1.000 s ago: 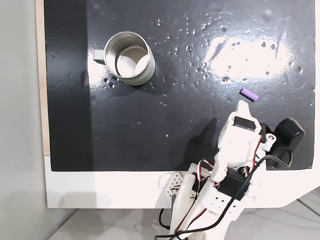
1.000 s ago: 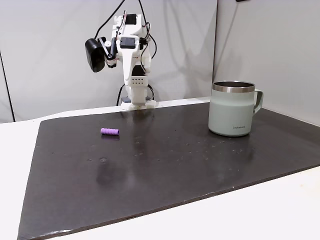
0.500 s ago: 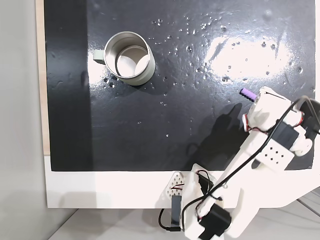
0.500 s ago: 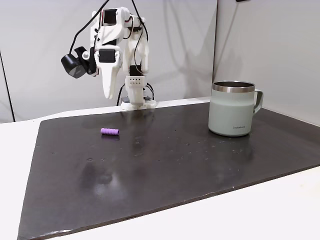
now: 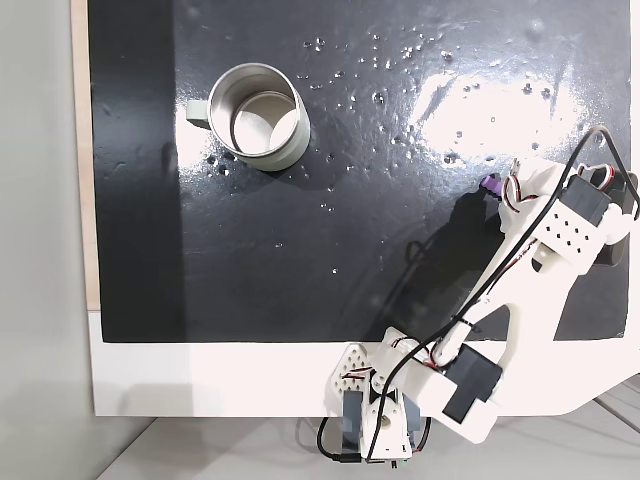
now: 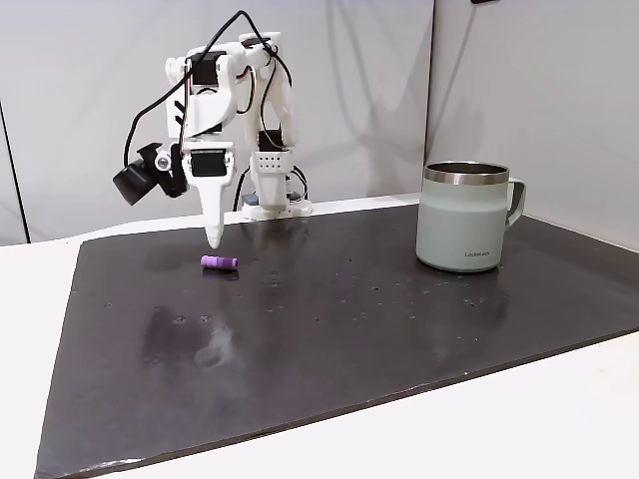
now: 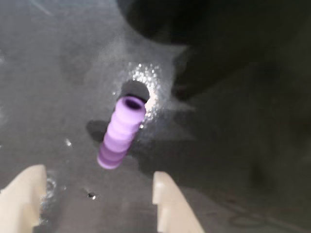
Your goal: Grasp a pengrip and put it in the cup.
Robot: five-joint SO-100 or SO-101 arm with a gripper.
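Just beyond end effector point(image 7: 97, 191) tips: pengrip point(image 7: 121, 132) flat on mat | fingers spread wide, empty

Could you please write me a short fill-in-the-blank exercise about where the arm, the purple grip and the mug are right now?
1. The purple grip lies on the dark ____.
2. In the wrist view, the gripper has its fingertips spread, so it is ____.
3. The mug stands ____ on its base.
4. Seen from above, the inside of the mug holds ____.

Missing words: mat; open; upright; nothing
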